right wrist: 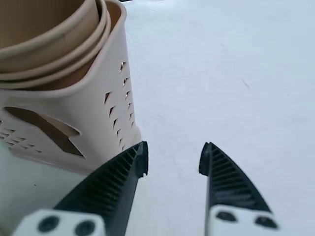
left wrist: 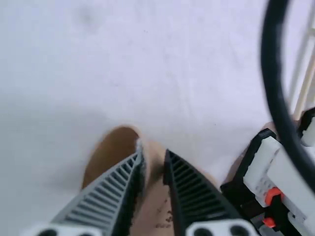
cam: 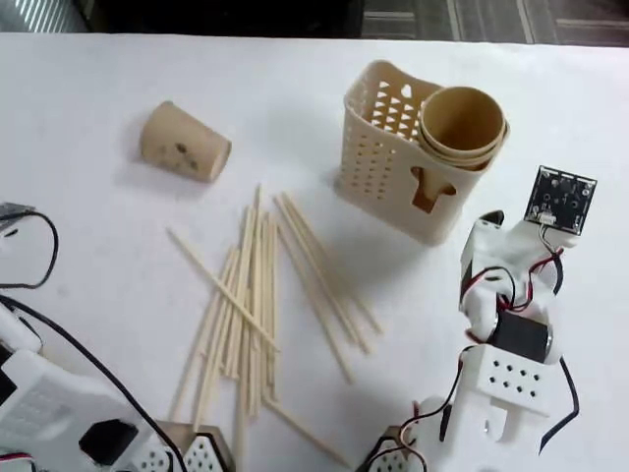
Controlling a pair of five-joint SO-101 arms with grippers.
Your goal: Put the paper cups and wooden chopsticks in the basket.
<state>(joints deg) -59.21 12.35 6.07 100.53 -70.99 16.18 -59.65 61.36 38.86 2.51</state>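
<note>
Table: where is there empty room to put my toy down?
Bare table lies left of the tipped paper cup, between that cup and the basket, and right of the basket. Crowded: wooden chopsticks sprawl across the middle.

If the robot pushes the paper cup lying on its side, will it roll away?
Probably. The paper cup lies on its side, so a nudge would likely roll it in a curve, since one end is wider. It looks thin and light, so a hard squeeze might crush it.
</note>
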